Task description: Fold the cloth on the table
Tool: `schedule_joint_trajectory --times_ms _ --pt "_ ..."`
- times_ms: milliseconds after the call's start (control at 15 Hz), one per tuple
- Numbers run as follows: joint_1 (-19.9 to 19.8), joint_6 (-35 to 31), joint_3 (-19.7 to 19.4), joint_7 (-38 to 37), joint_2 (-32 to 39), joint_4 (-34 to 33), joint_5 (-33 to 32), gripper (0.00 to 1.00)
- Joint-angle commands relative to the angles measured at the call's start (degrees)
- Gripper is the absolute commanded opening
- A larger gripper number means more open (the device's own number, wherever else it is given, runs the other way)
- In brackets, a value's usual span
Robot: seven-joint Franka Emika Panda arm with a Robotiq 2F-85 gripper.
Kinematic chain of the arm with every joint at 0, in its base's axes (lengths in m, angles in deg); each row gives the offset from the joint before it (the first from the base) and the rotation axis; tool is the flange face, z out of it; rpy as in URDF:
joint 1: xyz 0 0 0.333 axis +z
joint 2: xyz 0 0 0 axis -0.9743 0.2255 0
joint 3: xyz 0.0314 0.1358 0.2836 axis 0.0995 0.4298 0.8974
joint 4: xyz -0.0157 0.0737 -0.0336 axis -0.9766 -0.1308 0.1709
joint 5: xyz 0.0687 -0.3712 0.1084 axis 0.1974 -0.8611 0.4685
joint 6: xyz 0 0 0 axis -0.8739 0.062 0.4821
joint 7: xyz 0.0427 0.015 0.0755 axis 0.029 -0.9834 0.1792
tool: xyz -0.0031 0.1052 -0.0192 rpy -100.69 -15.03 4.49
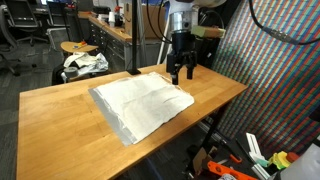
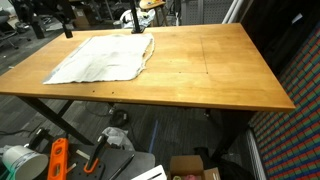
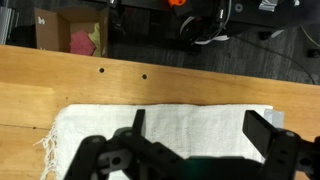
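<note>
Light wooden rectangular table (image 1: 60, 110) with dark metal legs, seen in both exterior views (image 2: 220, 70). White rectangular cloth (image 1: 140, 103) lies spread on the tabletop, mostly flat, slightly rumpled, with a raised crease across its middle and one corner near the table's front edge in that exterior view. In an exterior view the same cloth (image 2: 100, 58) sits at one end of the table, rest of the top bare wood. Black Robotiq two-finger gripper (image 1: 180, 74) hangs vertical over the cloth's far edge, fingers pointing down, well above the fabric, not touching it. Wrist view: gripper (image 3: 197, 118) comes in from the bottom, jaws spread wide, nothing between them, cloth (image 3: 190, 135) directly underneath and spanning the gap. Left fingertip (image 3: 139, 118) and the other one both over fabric. Frayed fringe shows on the cloth's short edge at the left of the wrist view. Two small dark holes (image 3: 102, 71) in the tabletop (image 3: 60, 80) beyond the cloth, near the table edge. Past that edge, on the floor, an open brown cardboard box (image 3: 70, 35) with something pink-red inside. Multicoloured woven panel (image 1: 270, 70) stands beside the table. Orange tool (image 2: 57, 160) on a dark surface beside the table.
</note>
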Motion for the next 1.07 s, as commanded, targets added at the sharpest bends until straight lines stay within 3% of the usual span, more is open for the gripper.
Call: schedule_joint_trajectory --times_ms 0,467,1000 --pt "-2.14 -2.49 -2.14 2.47 1.77 -0.12 1.63 1.00" --pt "-5.02 -13.53 -4.66 7.63 8.87 -0.97 1.86 1.00" --pt "-8.95 -18.58 -5.68 12.98 17.88 -4.49 2.35 1.00"
